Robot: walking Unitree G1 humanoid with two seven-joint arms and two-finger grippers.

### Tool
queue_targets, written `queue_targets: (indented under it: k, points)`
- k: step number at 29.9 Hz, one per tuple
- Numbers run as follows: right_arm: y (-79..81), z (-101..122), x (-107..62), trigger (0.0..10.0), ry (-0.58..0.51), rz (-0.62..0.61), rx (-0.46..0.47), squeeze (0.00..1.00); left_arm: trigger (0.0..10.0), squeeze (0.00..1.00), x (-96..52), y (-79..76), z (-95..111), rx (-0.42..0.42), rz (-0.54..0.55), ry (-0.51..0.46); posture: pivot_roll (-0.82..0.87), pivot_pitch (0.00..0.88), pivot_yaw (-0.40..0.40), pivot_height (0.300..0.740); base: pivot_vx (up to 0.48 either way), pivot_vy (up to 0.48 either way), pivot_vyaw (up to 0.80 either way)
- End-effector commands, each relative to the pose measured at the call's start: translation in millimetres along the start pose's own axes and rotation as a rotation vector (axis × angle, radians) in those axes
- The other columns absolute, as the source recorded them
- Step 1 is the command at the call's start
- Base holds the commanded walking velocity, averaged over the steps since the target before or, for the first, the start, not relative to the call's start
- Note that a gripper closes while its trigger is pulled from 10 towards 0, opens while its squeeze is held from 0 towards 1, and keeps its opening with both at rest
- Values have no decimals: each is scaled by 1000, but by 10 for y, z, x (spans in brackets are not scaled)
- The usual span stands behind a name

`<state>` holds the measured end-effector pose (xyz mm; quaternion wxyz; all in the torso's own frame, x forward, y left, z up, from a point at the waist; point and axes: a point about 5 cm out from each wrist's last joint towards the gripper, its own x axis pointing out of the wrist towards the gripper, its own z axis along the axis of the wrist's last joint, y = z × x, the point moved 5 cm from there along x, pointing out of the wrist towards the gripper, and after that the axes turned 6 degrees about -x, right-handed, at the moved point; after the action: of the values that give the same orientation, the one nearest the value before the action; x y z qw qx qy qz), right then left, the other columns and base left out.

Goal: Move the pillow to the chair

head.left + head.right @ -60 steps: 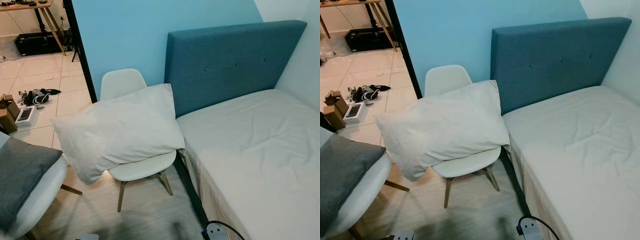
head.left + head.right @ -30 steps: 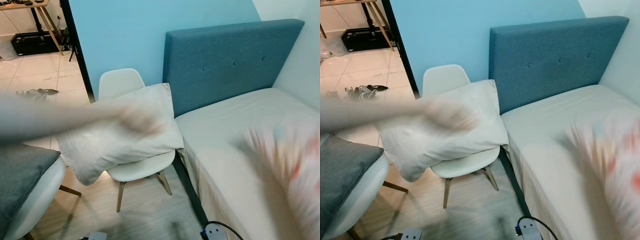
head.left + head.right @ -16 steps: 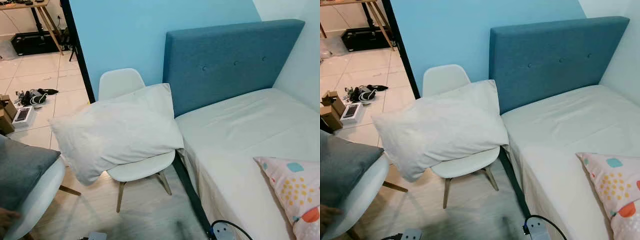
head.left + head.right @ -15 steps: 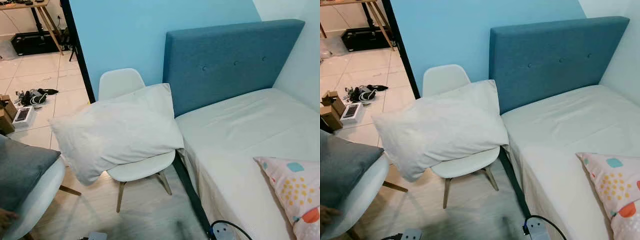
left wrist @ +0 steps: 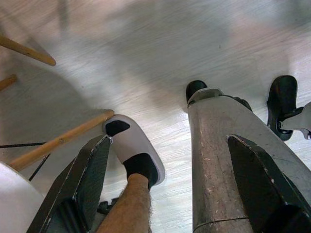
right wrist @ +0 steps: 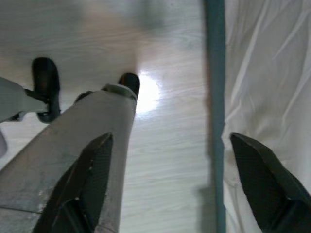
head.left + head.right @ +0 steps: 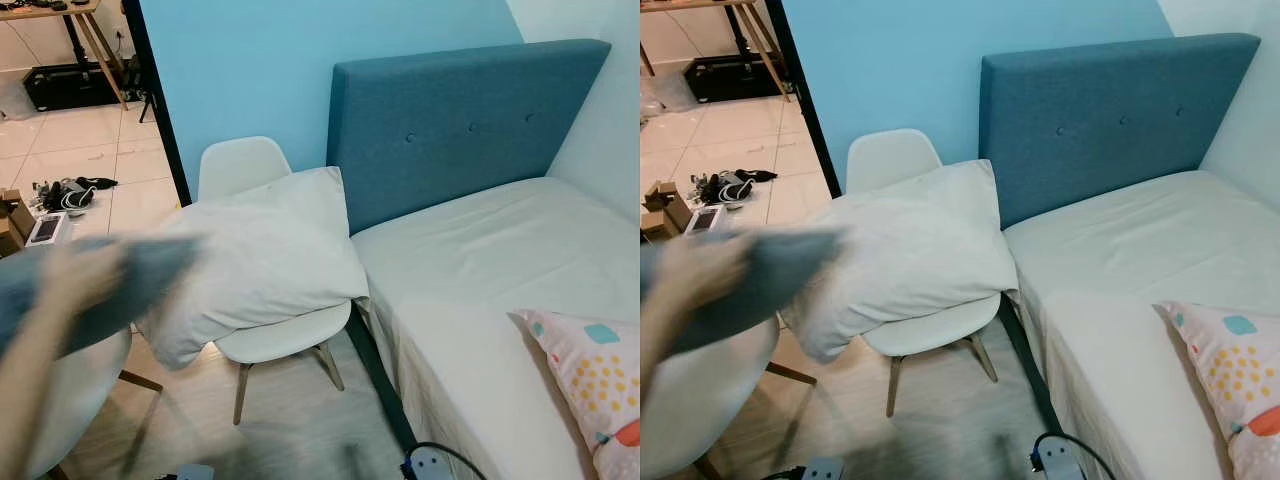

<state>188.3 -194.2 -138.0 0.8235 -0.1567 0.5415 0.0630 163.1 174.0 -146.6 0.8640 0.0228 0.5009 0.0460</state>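
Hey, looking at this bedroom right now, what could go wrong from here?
1. The white pillow overhangs the white chair on one side, so a nudge might slide it off.
2. A person's blurred arm sweeps across near the second chair, and their foot stands close to the left gripper; moving now risks contact.
3. A cable loops out from the robot's arm by the bed, a possible snag.

Showing plain white: pillow point(image 7: 262, 255) and chair point(image 7: 238, 166). Wearing teal-blue fabric: headboard point(image 7: 465, 115), against a light blue wall point(image 7: 240, 70). Lying off-white: bed sheet point(image 7: 480, 270). Carrying pastel dots in yellow, blue and orange on pale pink: patterned pillow point(image 7: 595, 375) at near right. Blurring grey: cushion point(image 7: 120, 285) at near left. Gleaming pale wood-grain: floor point(image 5: 146, 58).
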Motion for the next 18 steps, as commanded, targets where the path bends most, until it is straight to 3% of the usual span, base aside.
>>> queue_targets:
  k: [1, 12, 18]
  points:
    - [96, -93, 0, 10000, 21, 11, -12, 0, 10000, 0, -38, -59, -235, 14, -21, 77, -81, 76, -18, 740, 0, 0, 0]
    - [297, -29, 4, 10000, 13, 29, -14, 0, 10000, 0, -38, -64, -234, 15, -23, 76, -83, 79, -16, 740, 0, 0, 0]
    - [232, -41, 4, 10000, 14, 20, -13, 0, 10000, 0, -38, -66, -234, 17, -24, 76, -84, 78, -17, 740, 0, 0, 0]
